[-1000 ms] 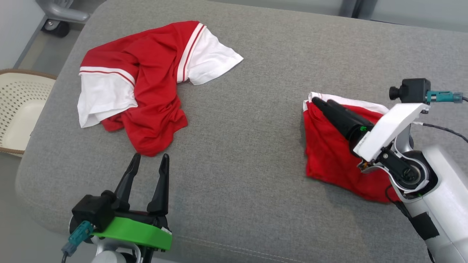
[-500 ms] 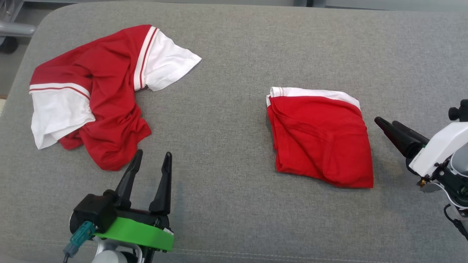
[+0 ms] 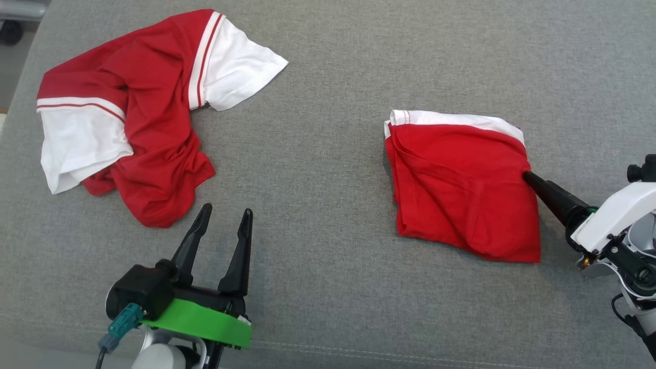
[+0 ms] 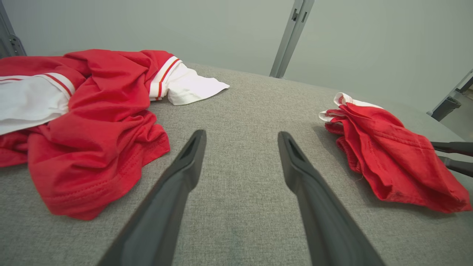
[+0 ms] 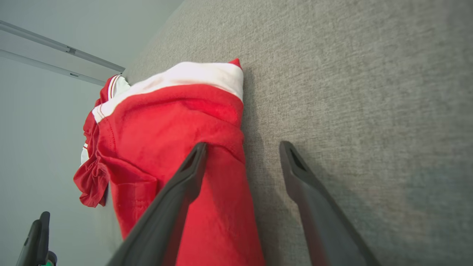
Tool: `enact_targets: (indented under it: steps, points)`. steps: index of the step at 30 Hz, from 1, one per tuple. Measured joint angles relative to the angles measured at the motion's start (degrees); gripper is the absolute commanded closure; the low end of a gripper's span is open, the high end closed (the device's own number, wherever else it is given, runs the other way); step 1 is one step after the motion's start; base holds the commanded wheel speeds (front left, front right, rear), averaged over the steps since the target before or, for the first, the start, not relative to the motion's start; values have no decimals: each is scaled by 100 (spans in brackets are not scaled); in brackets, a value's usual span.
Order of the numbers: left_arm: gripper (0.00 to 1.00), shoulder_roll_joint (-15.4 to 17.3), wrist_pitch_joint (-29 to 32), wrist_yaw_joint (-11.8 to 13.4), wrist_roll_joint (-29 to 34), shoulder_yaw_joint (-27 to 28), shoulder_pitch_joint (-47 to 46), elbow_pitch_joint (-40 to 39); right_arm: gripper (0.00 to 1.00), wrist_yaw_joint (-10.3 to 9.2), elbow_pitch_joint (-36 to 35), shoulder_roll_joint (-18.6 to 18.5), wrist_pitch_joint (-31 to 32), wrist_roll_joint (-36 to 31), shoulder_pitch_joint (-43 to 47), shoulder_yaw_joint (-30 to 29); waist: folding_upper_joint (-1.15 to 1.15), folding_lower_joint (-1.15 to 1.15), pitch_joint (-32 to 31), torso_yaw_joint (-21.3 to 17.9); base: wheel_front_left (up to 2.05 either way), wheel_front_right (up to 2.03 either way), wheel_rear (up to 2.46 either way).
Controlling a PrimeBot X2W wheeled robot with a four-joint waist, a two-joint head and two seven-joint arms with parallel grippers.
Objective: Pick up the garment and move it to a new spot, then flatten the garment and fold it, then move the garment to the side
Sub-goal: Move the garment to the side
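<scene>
**Operator:** What lies at the far left, and why is it there?

**Guide:** You see a crumpled red jersey shirt with white sleeves heaped on the grey woven fabric cushion. It is bunched and unfolded, so treat it as unprocessed stock, parked well apart from the work on the right.

**Operator:** And the left gripper?

**Guide:** Your left gripper sits just beside the shirt's lower hem, with its two dark fingers spread and nothing between them. Judge this as a standby pose: near enough to the shirt to reach it, and out of the other arm's way.

**Operator:** Where is the task garment?

**Guide:** The folded red garment with a white band along its far edge lies flat on the cushion, right of centre. Its layers are stacked into a rough square, so folding looks complete and the move to the side remains.

**Operator:** Right gripper state?

**Guide:** Your right gripper meets the garment's right edge with its fingers apart. In the right wrist view one finger lies over red cloth and the other over bare cushion. It straddles the edge but is not clamped. Close the fingers on all layers, or the stack may slide apart.
</scene>
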Motion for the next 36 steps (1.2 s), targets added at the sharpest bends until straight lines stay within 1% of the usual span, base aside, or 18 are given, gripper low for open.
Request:
enact_targets:
  steps: [4,7,11,12,13,17,23,30,36]
  points:
    - [0,-25,0,-12,0,-14,-60,23,0,78,69,1,4,30,-6,24,0,0,25,127,0,0,0]
    - [0,-30,0,-34,-1,-13,-65,58,0,97,124,16,9,52,-53,57,0,0,33,213,0,0,0]
    - [0,-48,0,-41,-1,-33,-69,140,0,129,256,130,15,147,-129,73,0,0,31,311,0,0,0]
    - [0,-54,0,-41,-1,-37,-71,151,55,152,267,137,16,145,-171,102,0,0,27,333,0,0,0]
    - [0,-57,0,-42,-1,-47,-76,158,100,187,265,138,16,146,-210,112,0,0,21,355,0,0,0]
    - [0,-89,0,-57,-3,-37,-139,183,100,285,246,45,112,116,-345,180,0,0,-25,436,0,0,0]
    - [0,-164,0,-57,-36,38,-141,266,100,367,114,-255,324,-12,-472,297,0,0,-178,495,0,0,0]
    - [0,-181,0,-57,-87,85,-124,324,100,388,-224,-492,601,-160,-693,460,0,0,-363,485,0,0,0]
    - [0,-187,0,-57,-87,123,-96,313,100,423,-482,-700,861,-199,-892,512,0,0,-459,368,0,0,0]
